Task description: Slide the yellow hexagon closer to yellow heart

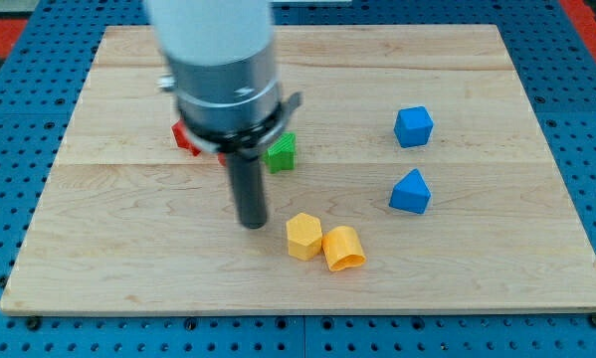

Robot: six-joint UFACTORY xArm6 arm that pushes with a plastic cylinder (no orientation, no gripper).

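Observation:
The yellow hexagon (303, 236) lies on the wooden board at the lower middle of the view. The yellow heart (344, 248) lies just to its right and a little lower, touching it or nearly so. My tip (252, 223) is on the board to the left of the hexagon, a short gap away, at about the same height in the view. The arm's grey and black body rises above it toward the view's top.
A green block (282, 151) and a red block (185, 136) sit behind the rod, partly hidden by the arm. A blue cube-like block (413, 126) and a blue pointed block (410, 192) lie to the right. The board (496, 268) rests on a blue pegboard.

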